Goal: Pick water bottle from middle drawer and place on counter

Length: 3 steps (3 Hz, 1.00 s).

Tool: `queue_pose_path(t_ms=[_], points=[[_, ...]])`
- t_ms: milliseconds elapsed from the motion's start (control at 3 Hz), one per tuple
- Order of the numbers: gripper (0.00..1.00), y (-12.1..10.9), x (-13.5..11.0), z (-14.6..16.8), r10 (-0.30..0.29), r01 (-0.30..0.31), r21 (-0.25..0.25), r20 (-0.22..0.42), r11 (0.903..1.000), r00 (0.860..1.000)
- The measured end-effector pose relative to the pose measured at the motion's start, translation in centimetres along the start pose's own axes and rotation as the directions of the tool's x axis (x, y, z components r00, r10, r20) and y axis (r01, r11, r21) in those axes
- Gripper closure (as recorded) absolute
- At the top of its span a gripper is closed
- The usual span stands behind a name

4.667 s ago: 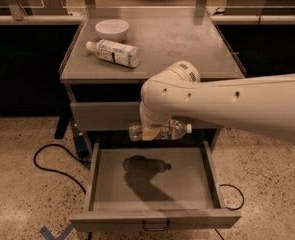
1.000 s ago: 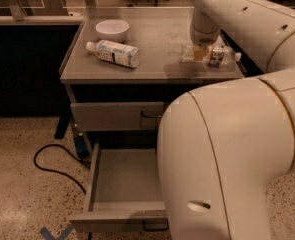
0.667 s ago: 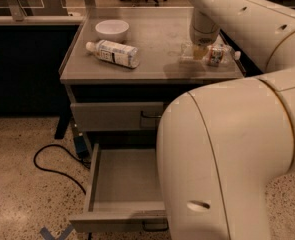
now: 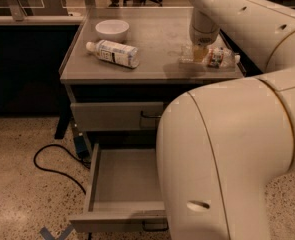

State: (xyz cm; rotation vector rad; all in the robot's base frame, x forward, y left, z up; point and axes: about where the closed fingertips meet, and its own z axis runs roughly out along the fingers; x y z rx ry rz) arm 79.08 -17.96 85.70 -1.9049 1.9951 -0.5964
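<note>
The water bottle point(image 4: 218, 57) lies on its side on the right part of the counter point(image 4: 157, 39), clear with a red-marked label. My gripper point(image 4: 200, 54) comes straight down from the arm above and stands over the bottle's middle, opening around it, with the bottle resting on the counter top. The middle drawer point(image 4: 119, 181) is pulled open below and shows an empty grey tray. My arm's large pale link point(image 4: 227, 159) hides the drawer's right half.
A white bowl point(image 4: 112, 29) and a larger opaque bottle point(image 4: 113, 52), lying on its side, sit on the counter's left part. The upper drawer point(image 4: 114, 115) is closed. A black cable point(image 4: 52, 159) loops on the speckled floor at the left.
Since 4.7 s ago the gripper has carried the water bottle up from over the open drawer onto the counter's right side. Over the last second it has hardly moved.
</note>
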Motion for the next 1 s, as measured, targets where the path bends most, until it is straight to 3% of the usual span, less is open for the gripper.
queue_pose_path(t_ms=[333, 667, 1000], points=[[0.12, 0.0, 0.0, 0.0, 0.0, 0.0, 0.0, 0.0, 1.0, 1.0], [0.0, 0.01, 0.0, 0.01, 0.0, 0.0, 0.0, 0.0, 1.0, 1.0], [0.0, 0.01, 0.0, 0.01, 0.0, 0.0, 0.0, 0.0, 1.0, 1.0]])
